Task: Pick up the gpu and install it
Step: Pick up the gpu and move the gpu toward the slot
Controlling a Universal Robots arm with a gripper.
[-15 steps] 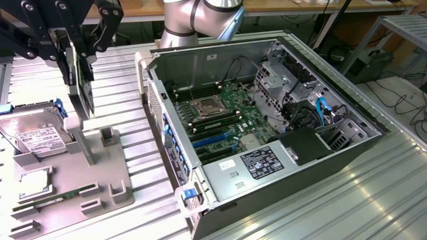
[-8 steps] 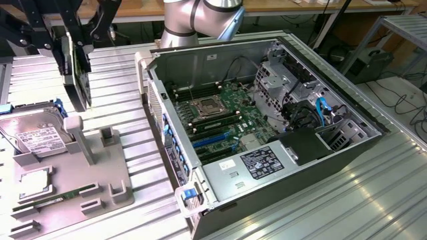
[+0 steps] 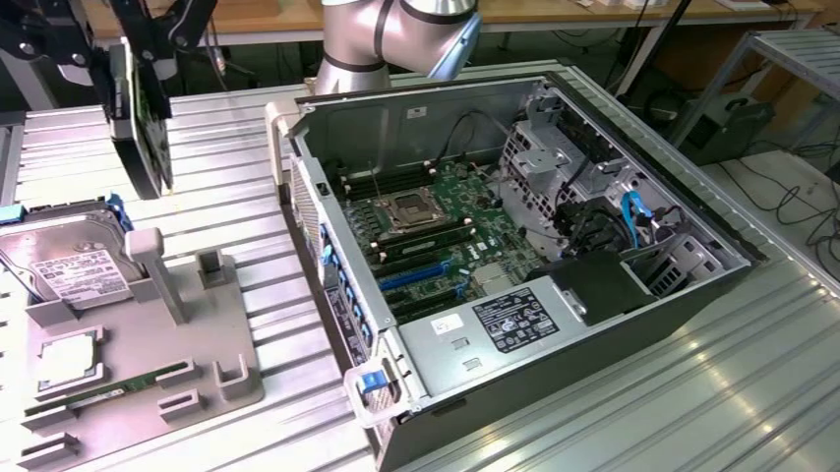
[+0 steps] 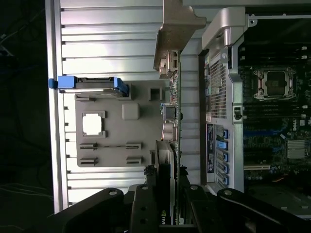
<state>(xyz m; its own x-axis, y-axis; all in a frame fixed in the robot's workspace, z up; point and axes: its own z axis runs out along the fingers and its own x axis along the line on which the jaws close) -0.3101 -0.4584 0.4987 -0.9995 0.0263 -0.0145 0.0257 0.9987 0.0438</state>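
— What is the black two-fingered gripper [image 3: 142, 44] doing?
— It is gripping, jaws partly closed, the thin flat black gpu card [image 3: 142, 138] with its pale metal bracket, hanging it upright in the air near the grey moulded fixture tray [image 3: 145, 374], outside the open grey computer case [image 3: 630, 324].
— And carrying it well?
— I'd judge: keeping it vertical, bracket clearing the case wall.
— Surroundings?
— Everything is sitting on a ribbed aluminium table [image 3: 749, 393]; a wooden desk [image 3: 263, 15] and cables [image 3: 788, 187] are lying behind.
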